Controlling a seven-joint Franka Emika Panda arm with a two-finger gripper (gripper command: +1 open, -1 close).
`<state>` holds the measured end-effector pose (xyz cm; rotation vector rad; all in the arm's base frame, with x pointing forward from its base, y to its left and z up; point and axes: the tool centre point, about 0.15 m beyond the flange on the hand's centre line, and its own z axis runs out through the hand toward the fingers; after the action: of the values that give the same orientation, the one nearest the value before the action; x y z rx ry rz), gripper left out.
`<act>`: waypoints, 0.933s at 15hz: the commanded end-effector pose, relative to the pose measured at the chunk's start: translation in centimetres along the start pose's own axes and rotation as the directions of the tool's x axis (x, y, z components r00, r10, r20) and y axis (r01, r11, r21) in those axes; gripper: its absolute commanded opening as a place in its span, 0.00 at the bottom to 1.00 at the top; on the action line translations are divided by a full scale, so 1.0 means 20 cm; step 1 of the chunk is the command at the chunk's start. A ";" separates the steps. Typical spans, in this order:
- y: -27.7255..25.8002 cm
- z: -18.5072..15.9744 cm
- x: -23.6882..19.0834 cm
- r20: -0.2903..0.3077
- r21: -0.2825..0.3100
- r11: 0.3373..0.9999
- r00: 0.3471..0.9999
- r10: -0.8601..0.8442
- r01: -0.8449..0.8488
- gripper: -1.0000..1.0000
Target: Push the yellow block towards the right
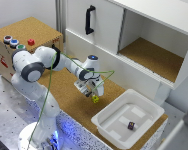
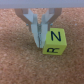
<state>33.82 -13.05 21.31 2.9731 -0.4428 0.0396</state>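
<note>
Lettered N and R on its faces, the yellow block [image 2: 54, 43] is seen resting on the cork-topped table [image 1: 69, 97], just beside the white bin [image 1: 128, 118], with the end effector [image 2: 39, 39] pressed together and set against its side.

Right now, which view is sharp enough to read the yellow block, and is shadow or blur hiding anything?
Wrist view: yellow block is fairly sharp, letters N and R readable, a soft shadow beneath it beside the gripper. Exterior view: blurry overall, the block only a small yellow speck under the gripper.
</note>
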 end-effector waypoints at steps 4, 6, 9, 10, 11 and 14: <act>0.18 0.12 0.10 0.014 0.011 0.999 0.999 -0.031 0.031 0.00; 0.22 0.12 0.11 0.009 0.023 1.000 1.000 -0.017 0.016 0.00; 0.29 0.14 0.11 -0.004 0.045 0.999 1.000 0.009 -0.009 0.00; 0.30 0.13 0.11 -0.010 0.055 0.998 1.000 0.004 -0.003 0.00; 0.31 0.09 0.12 -0.018 0.068 0.998 1.000 -0.003 0.004 0.00; 0.27 -0.03 0.12 -0.030 0.085 0.992 0.996 -0.089 0.091 0.00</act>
<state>33.69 -18.12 20.72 3.0195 -0.4437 0.1047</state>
